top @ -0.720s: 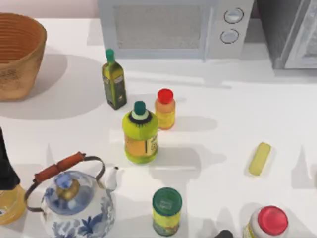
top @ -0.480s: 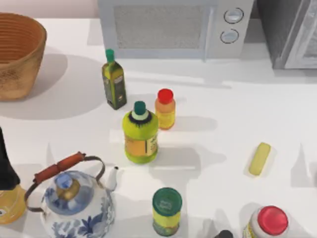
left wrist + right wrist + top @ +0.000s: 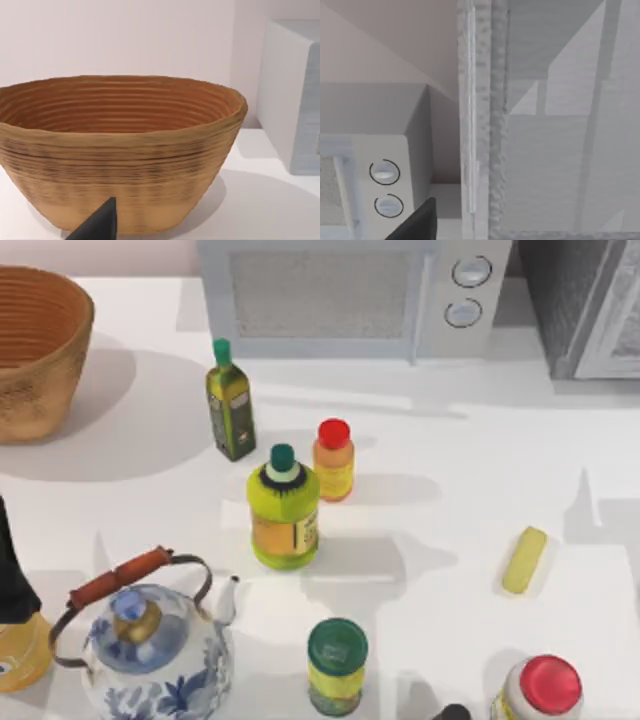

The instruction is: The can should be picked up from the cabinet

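The cabinet (image 3: 562,300) stands at the table's back right corner, dark grey and speckled, with a pale framed door panel (image 3: 622,325). The right wrist view looks at it from close by: the speckled edge (image 3: 497,150) and the pale door (image 3: 570,150) face my right gripper (image 3: 420,222), of which a dark tip shows. The can is hidden. A dark tip of my left gripper (image 3: 100,225) shows in the left wrist view, facing the wicker basket (image 3: 120,150).
A white microwave (image 3: 340,295) with two knobs stands left of the cabinet. On the table are the basket (image 3: 35,350), an oil bottle (image 3: 231,405), a red-capped bottle (image 3: 333,460), a yellow-green bottle (image 3: 284,510), a kettle (image 3: 150,640), a green-lidded jar (image 3: 337,665), a red-lidded jar (image 3: 540,690) and a yellow bar (image 3: 525,560).
An arm's shadow on the right side of the table has shifted back toward the cabinet. The objects on the table have not moved.
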`<action>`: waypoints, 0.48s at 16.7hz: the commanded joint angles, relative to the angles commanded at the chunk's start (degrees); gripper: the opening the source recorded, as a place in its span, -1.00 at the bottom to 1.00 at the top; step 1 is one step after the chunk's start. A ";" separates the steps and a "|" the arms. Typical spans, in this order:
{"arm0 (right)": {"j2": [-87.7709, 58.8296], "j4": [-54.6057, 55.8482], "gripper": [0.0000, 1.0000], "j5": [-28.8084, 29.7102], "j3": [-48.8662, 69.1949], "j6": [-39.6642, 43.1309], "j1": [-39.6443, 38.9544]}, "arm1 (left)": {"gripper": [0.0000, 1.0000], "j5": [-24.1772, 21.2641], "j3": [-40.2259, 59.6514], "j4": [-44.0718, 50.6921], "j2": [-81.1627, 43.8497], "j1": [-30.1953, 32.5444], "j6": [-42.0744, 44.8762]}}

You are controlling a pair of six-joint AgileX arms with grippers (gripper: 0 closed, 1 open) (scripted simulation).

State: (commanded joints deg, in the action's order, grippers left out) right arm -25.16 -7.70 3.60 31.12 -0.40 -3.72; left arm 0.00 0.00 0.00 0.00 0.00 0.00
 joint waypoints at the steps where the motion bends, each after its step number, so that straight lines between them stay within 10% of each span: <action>1: -4.12 -1.34 1.00 0.65 5.33 -0.05 -0.52 | 1.00 0.00 0.00 0.00 0.00 0.00 0.00; 8: -32.65 -10.58 1.00 5.06 43.58 -0.34 -4.18 | 1.00 0.00 0.00 0.00 0.00 0.00 0.00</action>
State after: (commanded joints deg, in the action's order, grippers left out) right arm -57.81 -18.28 8.66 74.69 -0.74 -7.91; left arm 0.00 0.00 0.00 0.00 0.00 0.00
